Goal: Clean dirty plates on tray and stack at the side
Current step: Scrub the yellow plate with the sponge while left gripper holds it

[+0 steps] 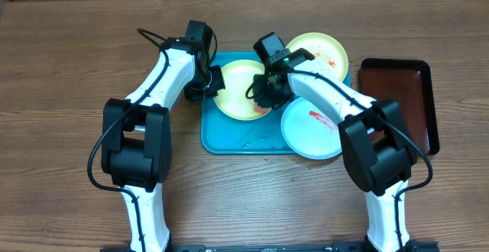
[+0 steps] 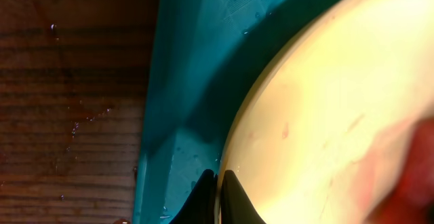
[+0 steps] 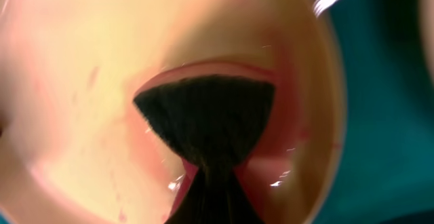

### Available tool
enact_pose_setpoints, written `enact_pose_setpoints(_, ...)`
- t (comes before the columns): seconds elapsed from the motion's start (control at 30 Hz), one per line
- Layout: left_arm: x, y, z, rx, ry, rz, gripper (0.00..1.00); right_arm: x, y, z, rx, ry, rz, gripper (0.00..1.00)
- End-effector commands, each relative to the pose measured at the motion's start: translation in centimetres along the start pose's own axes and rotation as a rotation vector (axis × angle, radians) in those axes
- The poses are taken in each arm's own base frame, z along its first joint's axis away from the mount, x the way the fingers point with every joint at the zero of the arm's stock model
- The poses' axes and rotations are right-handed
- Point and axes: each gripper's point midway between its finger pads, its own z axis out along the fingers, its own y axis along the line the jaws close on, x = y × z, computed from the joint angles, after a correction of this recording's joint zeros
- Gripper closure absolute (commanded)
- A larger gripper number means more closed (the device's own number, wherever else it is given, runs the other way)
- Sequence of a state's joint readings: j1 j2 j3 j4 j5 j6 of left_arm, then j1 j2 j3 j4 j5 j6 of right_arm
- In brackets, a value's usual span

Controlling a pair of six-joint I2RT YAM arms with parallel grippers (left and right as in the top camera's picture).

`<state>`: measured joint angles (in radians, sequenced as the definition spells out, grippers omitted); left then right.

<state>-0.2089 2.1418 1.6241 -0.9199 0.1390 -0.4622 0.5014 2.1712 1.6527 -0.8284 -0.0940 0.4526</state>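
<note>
Lying face up on the 9 o'clock half of the turquoise tray (image 1: 244, 139), the yellow-green plate (image 1: 238, 92) is round, so it has no long axis. Its pale cream face carries faint pink streaks and a wet pink film. The tray's long side runs from 9 to 3 o'clock in the overhead view.

The left gripper (image 2: 218, 183) pinches this plate's rim at its 9 o'clock edge, jaws closed tight on the thin lip. The right gripper (image 1: 261, 98) comes in from 3 o'clock with its jaws clamped on a dark fuzzy pad (image 3: 203, 115). The pad fans out flat against the plate's face and is ringed by pink liquid.

A second yellow-green plate (image 1: 317, 52), flecked with red sauce, sits at the tray's 1 o'clock corner. A light blue plate (image 1: 306, 134) with a red smear sits at 5 o'clock, reaching the tray's 6 o'clock rim. A dark red-brown tray (image 1: 397, 103) lies on the wooden table (image 1: 76, 53) just past the turquoise tray at 3 o'clock.
</note>
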Motion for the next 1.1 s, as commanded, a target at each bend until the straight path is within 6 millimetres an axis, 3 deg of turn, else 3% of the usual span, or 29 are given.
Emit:
enact_pose_setpoints(0.0, -0.2, 0.4, 0.3, -0.012, 0.009, -0.016, 0.96, -2.4, -3.1, 0.3, 0.076, -0.079, 0.061, 0.96)
enact_pose_setpoints(0.1, 0.1, 0.5, 0.3, -0.018, 0.021, -0.015, 0.96, -3.8, -2.6, 0.6, 0.025, -0.115, 0.034, 0.96)
enact_pose_setpoints(0.27, 0.3, 0.6, 0.3, -0.021, 0.027, -0.015, 0.96, -3.5, 1.8, 1.4, -0.193, -0.085, -0.079, 0.96)
enact_pose_setpoints(0.4, 0.3, 0.6, 0.3, -0.021, 0.027, -0.015, 0.96, -1.2, 4.0, 2.3, -0.276, 0.002, -0.105, 0.96)
enact_pose_setpoints(0.53, 0.3, 0.6, 0.3, -0.021, 0.027, -0.015, 0.96, 2.0, 5.9, 1.8, -0.36, 0.13, -0.112, 0.96)
enact_pose_setpoints(0.67, 0.3, 0.6, 0.3, -0.021, 0.026, -0.015, 0.96, 4.1, 4.8, 1.8, -0.318, 0.223, -0.079, 0.96)
enact_pose_setpoints(0.73, 0.3, 0.6, 0.3, -0.022, 0.026, -0.015, 0.96, 4.1, 2.9, 2.0, -0.24, 0.23, -0.056, 0.96)
enact_pose_setpoints(0.87, 0.3, 0.6, 0.3, -0.022, 0.025, -0.015, 0.96, 3.5, -0.5, 2.3, -0.092, 0.204, -0.022, 0.96)
enact_pose_setpoints(1.07, 0.3, 0.6, 0.3, -0.022, 0.026, -0.015, 0.96, 0.4, -2.6, 2.1, 0.022, 0.085, -0.027, 0.96)
